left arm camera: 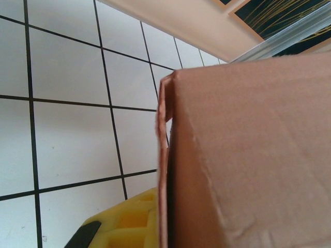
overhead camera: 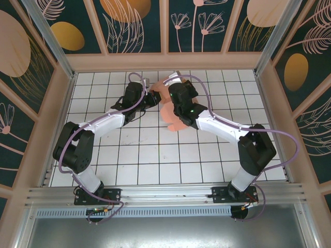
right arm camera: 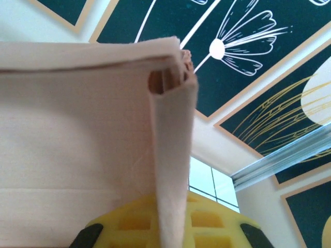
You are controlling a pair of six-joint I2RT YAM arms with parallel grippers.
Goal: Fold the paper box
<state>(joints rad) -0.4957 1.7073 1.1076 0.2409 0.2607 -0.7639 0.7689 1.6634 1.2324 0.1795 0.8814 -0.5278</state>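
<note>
The paper box (overhead camera: 166,114) is salmon-pink card, held up above the tiled floor between both arms at the back middle. My left gripper (overhead camera: 156,98) reaches it from the left and my right gripper (overhead camera: 175,106) from the right. In the left wrist view the box (left arm camera: 248,155) takes up the right side. Its thin edge runs down beside a yellow finger pad (left arm camera: 129,225), and the left gripper (left arm camera: 165,232) is shut on that edge. In the right wrist view a folded flap (right arm camera: 173,155) of the box (right arm camera: 77,144) hangs between the yellow pads (right arm camera: 217,225), with the right gripper (right arm camera: 173,230) shut on it.
The white tiled floor (overhead camera: 155,155) spreads in front of the arms. Peach walls with dark floral panels (overhead camera: 139,26) close in the back and sides. A metal rail (overhead camera: 165,194) runs along the near edge by the arm bases.
</note>
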